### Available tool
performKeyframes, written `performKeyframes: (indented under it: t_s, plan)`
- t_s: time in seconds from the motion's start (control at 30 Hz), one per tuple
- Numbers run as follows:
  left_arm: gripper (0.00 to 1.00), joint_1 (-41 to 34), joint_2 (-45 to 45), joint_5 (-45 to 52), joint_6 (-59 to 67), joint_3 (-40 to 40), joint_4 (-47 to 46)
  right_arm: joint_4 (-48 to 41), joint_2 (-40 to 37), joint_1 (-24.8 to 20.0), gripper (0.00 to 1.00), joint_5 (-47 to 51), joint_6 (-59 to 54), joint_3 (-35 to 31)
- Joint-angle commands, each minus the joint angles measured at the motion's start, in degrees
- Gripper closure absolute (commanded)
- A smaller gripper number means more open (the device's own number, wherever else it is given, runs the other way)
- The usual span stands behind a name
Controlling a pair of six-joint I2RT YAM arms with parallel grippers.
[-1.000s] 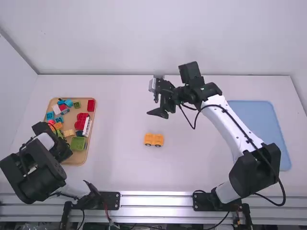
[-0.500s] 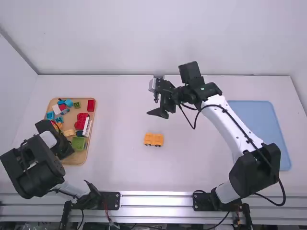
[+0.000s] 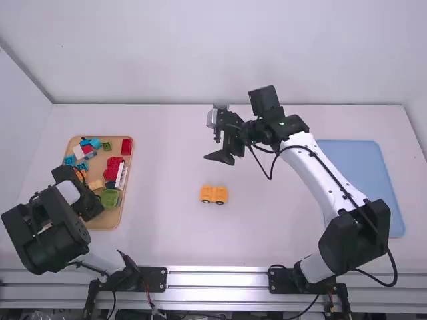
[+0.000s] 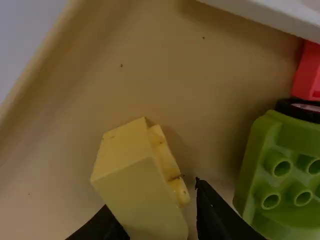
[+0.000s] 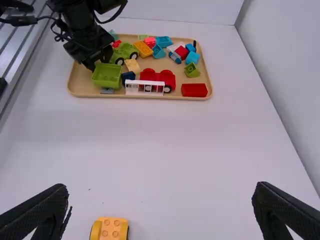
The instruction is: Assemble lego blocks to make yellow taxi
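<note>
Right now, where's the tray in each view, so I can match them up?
High view: tray, at the table's left side.
Left wrist view: close up, under a pale yellow block.
Right wrist view: far off, across the table from the orange car.
Shared landmark: the white table beside the tray's rim.

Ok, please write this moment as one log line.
left tool: open, around yellow block; right tool: open; wheeled orange block: on table
</note>
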Motion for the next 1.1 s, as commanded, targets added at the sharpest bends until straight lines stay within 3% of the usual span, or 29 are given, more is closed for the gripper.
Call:
performKeyframes:
  t_s: [0.0,0.2,0.4,0.7,0.8,0.93,1.07]
  plan:
    - [0.65,-0.35,2.12,-1.55,-2.25,-0.57,-0.59,-0.22,-1.03,0.0,0.02,-0.48,0.11,1.57]
    - [0.66,-0.37,2.12,-1.51,-4.33,-0.57,-1.14,-0.2,-1.03,-0.42,0.02,-0.5,0.09,1.57]
    - [0.89,-0.37,2.12,-1.49,-3.48,-0.57,-1.01,-0.2,-1.03,-0.42,0.02,-0.52,0.09,1.57]
    - [0.9,1.84,1.88,2.12,3.04,-0.57,-0.28,-0.31,-1.03,-0.87,0.02,-0.5,0.13,1.57]
    - [0.75,2.56,1.88,1.62,2.86,-0.57,-0.57,-0.44,-1.03,-0.85,0.02,-0.5,0.13,1.57]
    - [0.64,2.16,1.88,-0.98,-4.07,-0.57,-2.82,-0.42,-1.03,-0.66,0.02,-0.48,0.11,1.57]
    - [0.63,2.14,1.88,-1.7,-3.96,-0.57,-2.43,-0.42,-1.03,-0.7,0.02,-0.5,0.11,1.57]
